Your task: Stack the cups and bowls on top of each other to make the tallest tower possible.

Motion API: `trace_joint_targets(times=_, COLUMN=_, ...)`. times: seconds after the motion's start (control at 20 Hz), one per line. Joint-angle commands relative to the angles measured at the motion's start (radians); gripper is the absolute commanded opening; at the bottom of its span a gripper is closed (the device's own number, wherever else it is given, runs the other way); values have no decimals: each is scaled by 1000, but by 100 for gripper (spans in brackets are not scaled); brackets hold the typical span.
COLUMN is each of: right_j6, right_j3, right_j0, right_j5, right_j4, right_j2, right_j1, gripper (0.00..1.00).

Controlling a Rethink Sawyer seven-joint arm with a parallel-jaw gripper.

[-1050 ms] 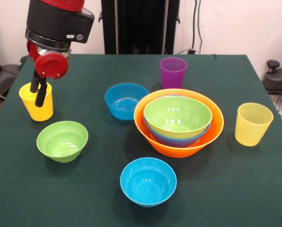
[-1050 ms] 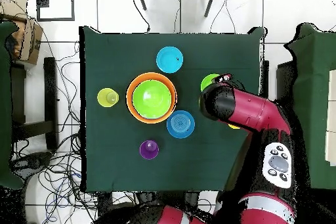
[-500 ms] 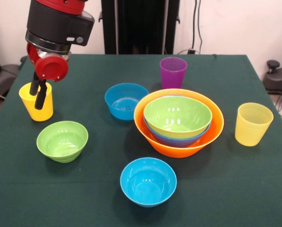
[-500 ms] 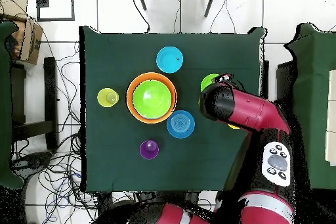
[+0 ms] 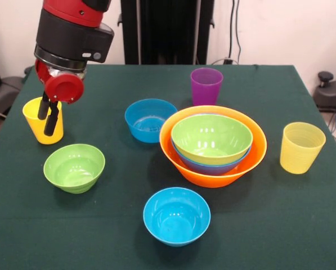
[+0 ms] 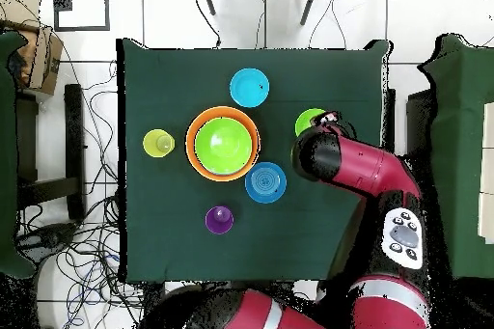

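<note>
- Front view: the end effector (image 5: 49, 114) is seen at the opaque yellow cup (image 5: 41, 125), its two black fingers (image 5: 53, 118) close together; one finger is seen against the cup's front wall and the other at its rim, but the wall is not pinched.
- The cup is stood upright on the green bench (image 5: 269, 225), just behind the small green bowl (image 5: 74, 166).
- The orange bowl (image 5: 213, 169) is seen right of centre, with a blue bowl (image 5: 213, 164) and a medium green bowl (image 5: 211, 138) nested inside it.
- A purple cup (image 5: 206, 85) is placed just behind the orange bowl, a ribbed pale yellow cup (image 5: 300, 147) to its right, apart from it.
- Two small blue bowls are left loose, one (image 5: 149, 120) just left of the orange bowl, one (image 5: 176, 216) nearest the camera.
- Overhead view: the red arm (image 6: 362, 166) is seen over the bench's right side, hiding the end effector and the yellow cup.
- The nested bowls (image 6: 223, 144) are seen near the centre.
</note>
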Motion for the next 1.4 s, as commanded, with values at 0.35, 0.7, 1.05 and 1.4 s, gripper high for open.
trace_joint_targets(times=0.35, right_j6=8, right_j3=213, right_j0=-33, right_j5=120, right_j4=4, right_j2=86, right_j1=-122, gripper=100)
trace_joint_targets(times=0.7, right_j6=-51, right_j3=218, right_j0=-46, right_j5=340, right_j4=29, right_j2=83, right_j1=-255, gripper=100)
trace_joint_targets(times=1.05, right_j6=-19, right_j3=230, right_j0=-76, right_j5=170, right_j4=-17, right_j2=106, right_j1=-188, gripper=100)
trace_joint_targets(times=1.4, right_j6=-9, right_j3=199, right_j0=-80, right_j5=147, right_j4=-25, right_j2=98, right_j1=-163, gripper=100)
